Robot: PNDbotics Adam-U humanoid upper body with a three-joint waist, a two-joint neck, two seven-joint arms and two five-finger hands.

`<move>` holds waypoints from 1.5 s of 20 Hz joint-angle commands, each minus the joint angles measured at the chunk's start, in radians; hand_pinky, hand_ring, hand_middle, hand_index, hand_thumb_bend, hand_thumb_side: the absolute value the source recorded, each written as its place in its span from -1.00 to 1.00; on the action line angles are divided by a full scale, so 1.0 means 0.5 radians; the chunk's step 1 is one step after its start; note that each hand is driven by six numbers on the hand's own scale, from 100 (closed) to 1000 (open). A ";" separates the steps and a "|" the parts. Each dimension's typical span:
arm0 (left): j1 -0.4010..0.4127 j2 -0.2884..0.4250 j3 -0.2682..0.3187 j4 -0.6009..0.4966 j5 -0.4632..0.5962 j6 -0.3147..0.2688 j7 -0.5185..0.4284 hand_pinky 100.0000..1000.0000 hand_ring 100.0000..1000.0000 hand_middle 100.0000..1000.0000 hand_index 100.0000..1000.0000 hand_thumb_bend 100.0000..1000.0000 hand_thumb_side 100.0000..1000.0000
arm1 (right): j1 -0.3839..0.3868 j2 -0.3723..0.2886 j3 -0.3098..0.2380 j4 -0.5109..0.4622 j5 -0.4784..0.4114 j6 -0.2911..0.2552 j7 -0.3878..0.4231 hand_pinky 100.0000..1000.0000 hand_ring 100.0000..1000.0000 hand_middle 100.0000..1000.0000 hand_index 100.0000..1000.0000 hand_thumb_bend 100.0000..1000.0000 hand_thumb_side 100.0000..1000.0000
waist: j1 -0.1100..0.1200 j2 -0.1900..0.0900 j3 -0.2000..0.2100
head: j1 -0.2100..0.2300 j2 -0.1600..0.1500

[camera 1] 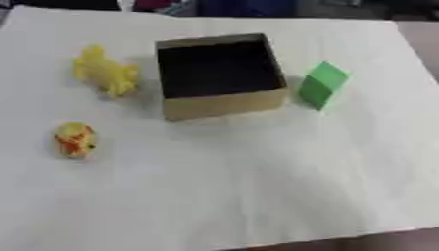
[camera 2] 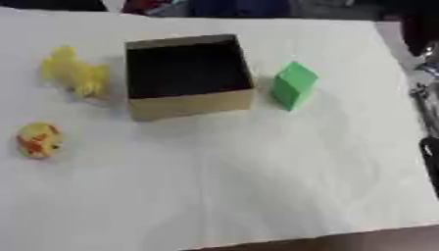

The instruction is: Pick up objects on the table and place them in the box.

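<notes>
A white table is filling both views, its near edge lying bare and giving way to a dark strip at the bottom. Nearest on the left, a small rounded yellow toy with orange-red markings is sitting alone on the surface, well apart from everything else. Farther back, near the middle, an open cardboard box is standing upright, its tan front wall facing the camera and its dark interior showing nothing that can be made out. Just beside the box on the right, a green block is standing slightly turned, close to the box wall but not touching it. On the box's left, a larger pale yellow toy of blurred, lumpy shape is lying near the wall, a narrow gap showing between them. Neither of the robot's hands is appearing clearly in either view, so the state of their fingers cannot be told; only dark, blurred shapes are showing at the right eye view's right edge. Beyond the table's far edge, indistinct dark forms are lining the top.
</notes>
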 commanded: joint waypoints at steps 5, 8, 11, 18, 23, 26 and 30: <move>0.004 0.037 -0.007 -0.031 -0.003 -0.013 0.009 -0.47 0.08 0.10 0.51 -0.66 1.00 | -0.381 -0.171 0.218 0.142 0.517 0.145 0.312 0.68 0.63 0.52 0.73 -1.00 1.00 | 0.003 -0.064 0.014 | -0.030 0.018; 0.009 0.039 -0.008 -0.031 -0.003 -0.013 0.009 -0.47 0.08 0.10 0.51 -0.66 1.00 | -0.525 -0.190 0.320 0.224 0.752 0.102 0.519 0.71 0.74 0.65 0.73 -1.00 1.00 | 0.003 -0.069 0.014 | -0.034 0.018; 0.009 0.037 -0.014 -0.031 -0.001 -0.011 0.009 -0.47 0.07 0.10 0.51 -0.67 1.00 | -0.617 -0.184 0.370 0.299 1.009 -0.061 0.778 0.75 0.84 0.77 0.77 -0.84 1.00 | 0.003 -0.070 0.012 | -0.040 0.013; 0.013 0.033 -0.018 -0.031 -0.001 -0.008 0.009 -0.47 0.07 0.10 0.51 -0.68 1.00 | -0.707 -0.135 0.386 0.447 1.242 -0.339 1.204 0.77 0.87 0.75 0.74 -0.18 0.66 | 0.015 -0.070 0.012 | -0.045 -0.001; 0.013 0.033 -0.020 -0.031 0.000 -0.007 0.009 -0.47 0.08 0.10 0.51 -0.68 1.00 | -0.761 -0.138 0.420 0.485 1.305 -0.444 1.418 0.79 0.91 0.82 0.75 0.14 0.61 | 0.016 -0.073 0.010 | -0.046 -0.011; 0.014 0.034 -0.020 -0.031 0.001 -0.007 0.009 -0.47 0.08 0.10 0.51 -0.68 1.00 | -0.791 -0.146 0.445 0.496 1.368 -0.505 1.549 0.80 0.94 0.88 0.80 0.28 0.64 | 0.014 -0.075 0.011 | -0.046 -0.012; 0.015 0.034 -0.018 -0.031 0.002 -0.007 0.009 -0.47 0.08 0.10 0.51 -0.69 1.00 | -0.825 -0.148 0.465 0.509 1.462 -0.603 1.633 0.80 0.96 0.90 0.83 0.37 0.61 | 0.012 -0.076 0.012 | -0.039 -0.013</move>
